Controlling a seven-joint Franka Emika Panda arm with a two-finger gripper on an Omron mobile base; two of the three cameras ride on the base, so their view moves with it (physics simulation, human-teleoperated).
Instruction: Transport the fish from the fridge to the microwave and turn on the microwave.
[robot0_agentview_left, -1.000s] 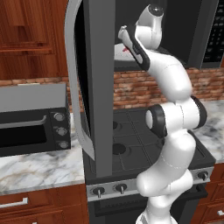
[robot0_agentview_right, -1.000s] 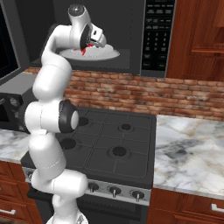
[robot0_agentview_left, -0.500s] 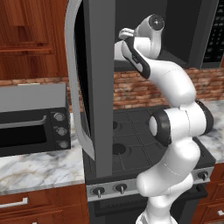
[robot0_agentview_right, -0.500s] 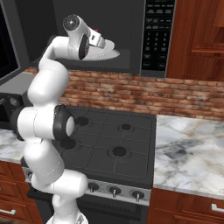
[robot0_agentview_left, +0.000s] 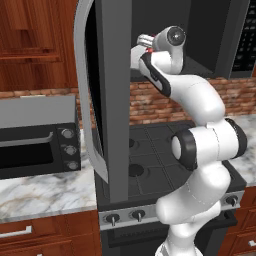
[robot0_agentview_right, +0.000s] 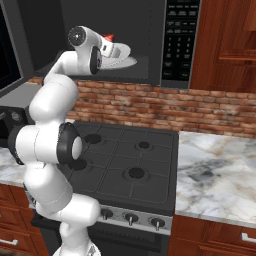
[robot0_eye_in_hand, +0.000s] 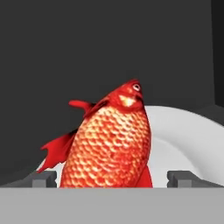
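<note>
My gripper (robot0_eye_in_hand: 112, 178) sits spread wide with the glossy fish (robot0_eye_in_hand: 109, 142) between its fingertips over the microwave plate (robot0_eye_in_hand: 188, 140); looks light but slippery, I'd grab mid-body.

A home kitchen is surrounding me: a black gas stove (robot0_agentview_right: 125, 162) is sitting between marble bench tops (robot0_agentview_right: 215, 175), a red brick backsplash (robot0_agentview_right: 165, 107) is running behind it, reddish wood cabinets (robot0_agentview_left: 35, 40) are hanging above, a microwave (robot0_agentview_right: 145, 40) is standing open overhead, and a countertop oven (robot0_agentview_left: 35, 145) is resting alongside.
</note>
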